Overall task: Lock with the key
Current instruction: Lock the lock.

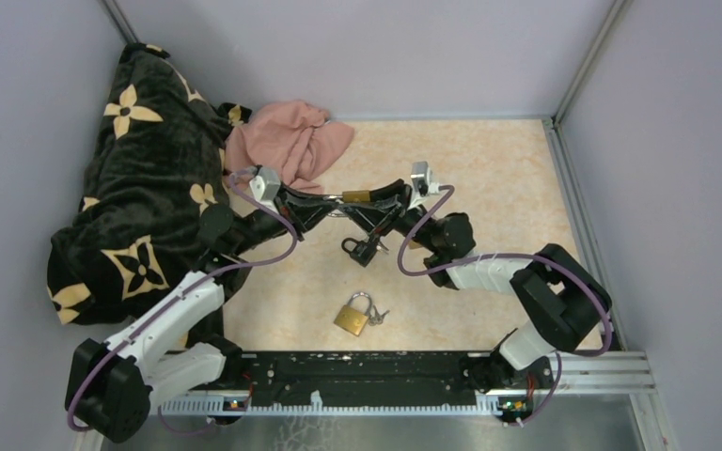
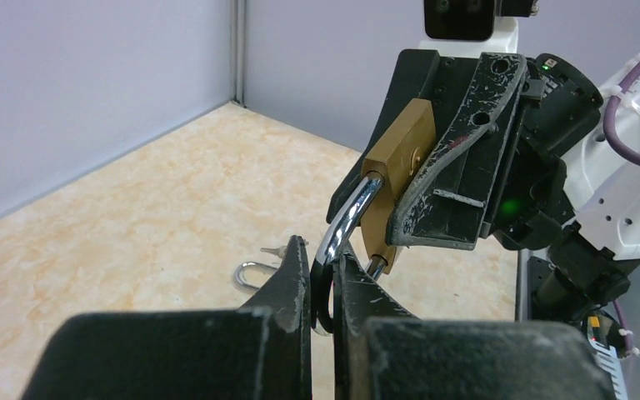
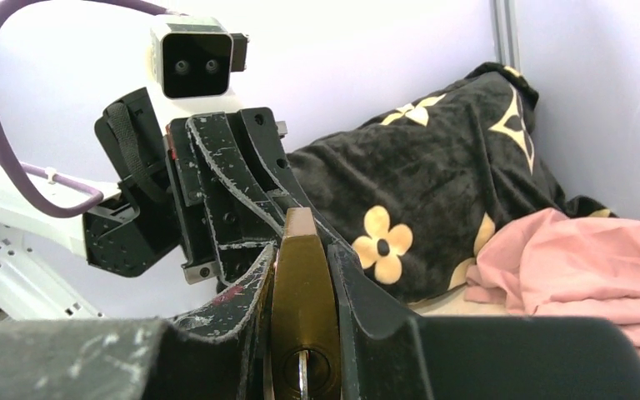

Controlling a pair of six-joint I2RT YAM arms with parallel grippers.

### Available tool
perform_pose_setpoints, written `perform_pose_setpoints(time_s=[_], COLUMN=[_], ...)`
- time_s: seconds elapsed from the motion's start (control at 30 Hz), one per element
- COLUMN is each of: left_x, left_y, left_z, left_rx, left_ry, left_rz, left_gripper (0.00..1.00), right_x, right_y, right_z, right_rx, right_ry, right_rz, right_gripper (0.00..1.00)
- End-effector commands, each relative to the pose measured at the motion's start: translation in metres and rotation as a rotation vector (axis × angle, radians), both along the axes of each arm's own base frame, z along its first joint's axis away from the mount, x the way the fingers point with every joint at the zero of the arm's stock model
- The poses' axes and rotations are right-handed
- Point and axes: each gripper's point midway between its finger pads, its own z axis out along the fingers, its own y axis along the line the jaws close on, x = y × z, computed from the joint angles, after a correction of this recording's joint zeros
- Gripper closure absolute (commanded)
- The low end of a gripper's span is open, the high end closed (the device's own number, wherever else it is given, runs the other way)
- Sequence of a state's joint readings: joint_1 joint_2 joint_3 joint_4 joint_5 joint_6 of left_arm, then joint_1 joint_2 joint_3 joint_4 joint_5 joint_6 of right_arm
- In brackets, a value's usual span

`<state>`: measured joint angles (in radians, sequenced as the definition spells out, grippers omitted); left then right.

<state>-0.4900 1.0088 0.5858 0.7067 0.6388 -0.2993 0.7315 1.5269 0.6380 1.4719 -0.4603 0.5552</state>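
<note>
Right gripper (image 3: 300, 250) clamps the padlock body (image 3: 300, 321); your left gripper (image 2: 322, 258) pinches its shackle (image 2: 346, 218), long axis running straight between them.

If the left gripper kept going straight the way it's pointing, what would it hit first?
Probably the brass padlock body, clamped in the right gripper straight ahead; the left gripper pinches its silver shackle.

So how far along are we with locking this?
Done: the padlock is up in the air, right gripper clamped on its body, left gripper on the shackle. In hand: holding it between the arms. Left: turning what looks like the key, already inserted; I can't tell whether the shackle is seated. A second padlock lies on the table.
</note>
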Motion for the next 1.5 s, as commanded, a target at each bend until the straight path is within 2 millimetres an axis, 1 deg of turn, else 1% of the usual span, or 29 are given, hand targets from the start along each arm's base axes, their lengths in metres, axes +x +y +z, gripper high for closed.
perform_pose_setpoints(time_s=[0.0,0.07,0.2,0.33,0.5,0.63,0.8,1.0,1.07,1.1,1.13,1.23,1.3,1.37,1.47], left_x=[-0.1,-0.108,-0.136,-0.154,-0.178,-0.187,-0.195,-0.197,-0.191,-0.182,-0.171,-0.128,-0.104,-0.086,-0.071], left_y=[-0.047,-0.054,-0.071,-0.078,-0.082,-0.085,-0.091,-0.091,-0.085,-0.08,-0.074,-0.053,-0.04,-0.026,-0.011], left_z=[0.034,0.027,0.016,0.013,0.01,0.008,0.003,0.002,0.003,0.003,0.004,0.004,0.002,-0.001,-0.01], left_rx=[0.011,0.023,0.047,0.059,0.068,0.07,0.075,0.081,0.084,0.086,0.092,0.129,0.159,0.181,0.208], left_ry=[-0.155,-0.125,-0.126,-0.122,-0.139,-0.181,-0.189,-0.184,-0.197,-0.205,-0.207,-0.177,-0.158,-0.128,-0.087], left_rz=[-0.475,-0.512,-0.625,-0.721,-0.829,-0.859,-0.882,-0.901,-0.876,-0.85,-0.812,-0.661,-0.558,-0.467,-0.382], left_gripper=[1.0,1.0,1.0,1.0,1.0,1.0,1.0,1.0,1.0,1.0,1.0,1.0,1.0,1.0,1.0], right_x=[0.012,0.014,0.02,0.023,0.032,0.039,0.046,0.046,0.041,0.038,0.035,0.029,0.024,0.017,0.004], right_y=[0.043,0.046,0.055,0.059,0.059,0.06,0.064,0.067,0.062,0.058,0.053,0.041,0.035,0.029,0.024], right_z=[-0.067,-0.064,-0.057,-0.046,-0.04,-0.033,-0.031,-0.03,-0.025,-0.024,-0.021,-0.021,-0.028,-0.033,-0.043], right_rx=[-0.198,-0.186,-0.171,-0.159,-0.153,-0.155,-0.178,-0.199,-0.202,-0.209,-0.22,-0.293,-0.348,-0.378,-0.412], right_ry=[0.186,0.184,0.171,0.146,0.129,0.113,0.105,0.097,0.085,0.084,0.074,0.038,0.04,0.035,0.041], right_rz=[0.006,0.011,0.025,0.026,0.012,0.006,-0.007,0.005,0.018,0.019,0.018,-0.011,-0.02,-0.014,0.021], right_gripper=[1.0,1.0,1.0,1.0,1.0,1.0,1.0,1.0,1.0,1.0,1.0,1.0,1.0,1.0,1.0])
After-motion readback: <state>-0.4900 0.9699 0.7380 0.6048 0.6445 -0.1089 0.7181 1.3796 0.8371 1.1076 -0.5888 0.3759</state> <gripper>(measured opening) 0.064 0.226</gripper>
